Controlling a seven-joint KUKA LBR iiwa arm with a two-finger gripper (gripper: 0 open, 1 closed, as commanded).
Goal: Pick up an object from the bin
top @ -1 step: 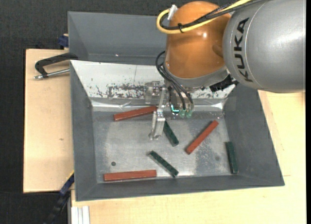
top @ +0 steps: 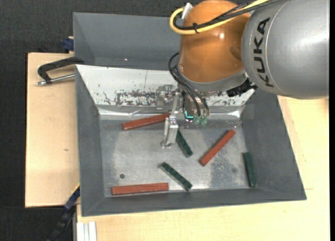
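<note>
Just above the middle of the bin floor, toward 12 o'clock, the pincer point(top: 171, 139) hangs low under the arm's orange cover point(top: 209, 41), with a yellow cable point(top: 180, 19) looped over the cover's top. Whether the pincer stands wide or narrow I cannot tell from this angle, and nothing shows plainly gripped in it.

Nearest to it is a short dark green stick point(top: 183, 144), lying flat on the floor at 4 o'clock from the pincer. It slants down toward 5 o'clock, and its upper end is right against the pincer's tip; whether the two touch I cannot tell.

At 10 o'clock from the pincer, a red-brown stick point(top: 145, 123) lies almost level at the foot of the back wall, its right end near the pincer. At 3 o'clock a brighter red stick point(top: 216, 147) lies aslant, its high end toward 2 o'clock. At 6 o'clock a second dark green stick point(top: 176, 176) lies slanted, apart from the first.

Farther out, a third dark green stick point(top: 249, 169) lies at 4 o'clock, close to the right wall and pointing nearly toward 12. A long red-brown stick point(top: 140, 188) lies level at 7 o'clock along the front wall of the grey bin point(top: 89, 130). A small dark speck point(top: 122, 176) sits just above its left end; its kind I cannot tell.
</note>
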